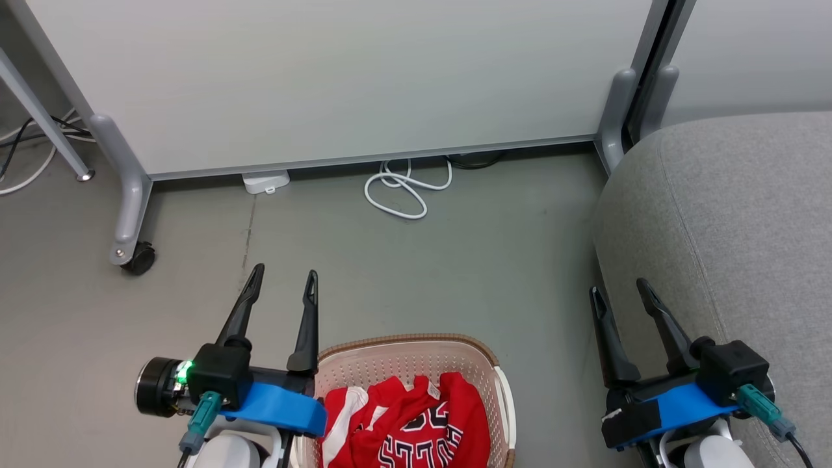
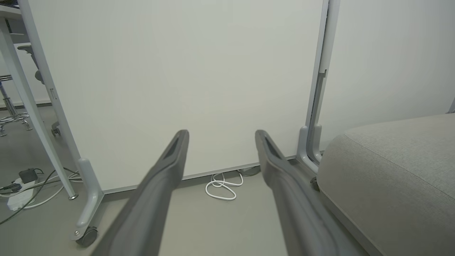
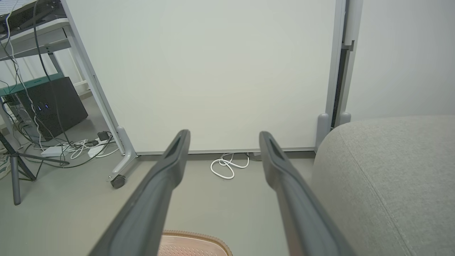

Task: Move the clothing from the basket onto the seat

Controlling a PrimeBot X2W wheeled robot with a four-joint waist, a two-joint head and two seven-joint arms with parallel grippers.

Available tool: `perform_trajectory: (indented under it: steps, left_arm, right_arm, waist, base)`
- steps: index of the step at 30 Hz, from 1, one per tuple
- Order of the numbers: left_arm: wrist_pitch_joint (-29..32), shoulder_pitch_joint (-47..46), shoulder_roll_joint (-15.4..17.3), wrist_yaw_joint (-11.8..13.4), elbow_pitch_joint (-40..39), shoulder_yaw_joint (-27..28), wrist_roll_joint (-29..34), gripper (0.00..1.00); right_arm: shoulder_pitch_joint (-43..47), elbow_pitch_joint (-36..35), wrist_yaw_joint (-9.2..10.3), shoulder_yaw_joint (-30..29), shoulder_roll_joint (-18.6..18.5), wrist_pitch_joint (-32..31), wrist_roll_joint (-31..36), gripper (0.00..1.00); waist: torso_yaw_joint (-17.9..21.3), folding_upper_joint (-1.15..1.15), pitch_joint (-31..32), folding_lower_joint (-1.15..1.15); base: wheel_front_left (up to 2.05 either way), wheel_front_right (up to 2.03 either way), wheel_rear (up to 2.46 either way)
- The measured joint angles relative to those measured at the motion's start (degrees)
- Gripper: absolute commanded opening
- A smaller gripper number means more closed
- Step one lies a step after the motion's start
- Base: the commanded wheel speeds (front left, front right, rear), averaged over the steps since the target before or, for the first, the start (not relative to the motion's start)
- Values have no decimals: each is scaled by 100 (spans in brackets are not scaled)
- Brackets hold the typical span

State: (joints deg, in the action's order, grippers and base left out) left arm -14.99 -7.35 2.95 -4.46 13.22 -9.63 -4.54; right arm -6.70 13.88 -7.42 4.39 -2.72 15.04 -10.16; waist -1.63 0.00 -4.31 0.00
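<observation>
The cream basket [image 1: 416,348] with a brown rim stands on the floor at the bottom middle of the head view, and its rim [image 3: 199,236] shows low in the right wrist view. Red clothing [image 1: 416,422] with white trim and lettering lies crumpled inside it. The grey seat [image 1: 734,214] rises at the right, also seen from the wrists [image 2: 398,167] [image 3: 387,170]. My left gripper [image 1: 284,276] hangs open just left of the basket, nothing between its fingers [image 2: 220,133]. My right gripper [image 1: 619,287] is open too, beside the seat's left edge.
A white partition panel [image 1: 338,78] on castor feet [image 1: 138,259] closes off the far side. A coiled white cable [image 1: 406,188] lies at its base. A power strip and loose cables [image 2: 21,188] sit at the left, near a table leg [image 1: 45,123] and a dark box [image 3: 53,103].
</observation>
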Motion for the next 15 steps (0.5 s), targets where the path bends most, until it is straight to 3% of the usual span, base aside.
perform_trajectory:
  steps: [8,15]
  left_arm:
    - [-2,-452,-2,-168,365,-293,76,100]
    - [-1,-1384,247,-270,1101,-1002,226,100]
  right_arm:
    - [-240,-82,0,-47,-1,1,145,100]
    - [-759,-260,-1,-26,-1,2,282,100]
  waist:
    - [49,0,-313,0]
    - [146,0,-933,0]
  base:
    - [0,0,0]
    - [0,0,0]
